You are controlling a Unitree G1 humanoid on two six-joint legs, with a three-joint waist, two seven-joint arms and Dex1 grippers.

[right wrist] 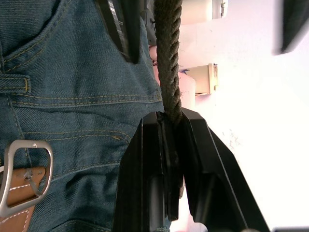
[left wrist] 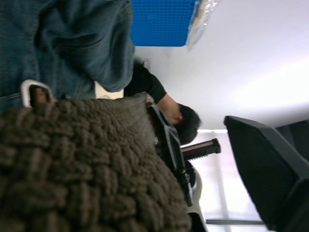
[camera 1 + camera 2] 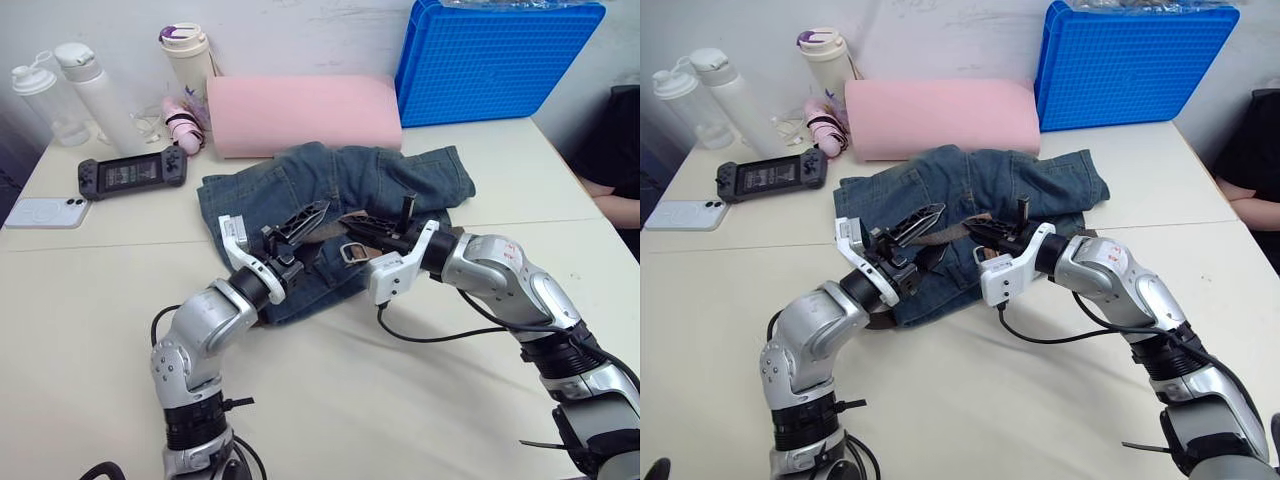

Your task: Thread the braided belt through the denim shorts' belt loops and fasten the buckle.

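Both pincers work over the denim shorts (image 3: 330, 190), which lie spread on the white table (image 3: 90, 300) in front of a pink foam roll (image 3: 300, 112). Right gripper (image 1: 169, 121) is clamped on the braided belt (image 1: 169, 53); its wrist view shows the dark woven strap pinched between the two black fingers and running taut away from them. Left gripper (image 3: 305, 222) reaches in from the other side, and its wrist view has the woven strap lying right against the camera, but its fingers are not closed on the strap. The buckle (image 3: 352, 252) rests on the denim just beside the right gripper, silver frame flat, with a tan leather tab behind it. One of the belt loops (image 1: 14, 83) shows on the waistband close to the buckle.

The step in hand looks like feeding the strap along the waistband toward a loop. To do it well, the strap should stay taut between the two arms so it does not twist, and its free end should be kept low and flat against the denim, aligned with the loop opening. Pulling upward risks dragging the shorts across the table; a sideways draw along the waistband seems safer.
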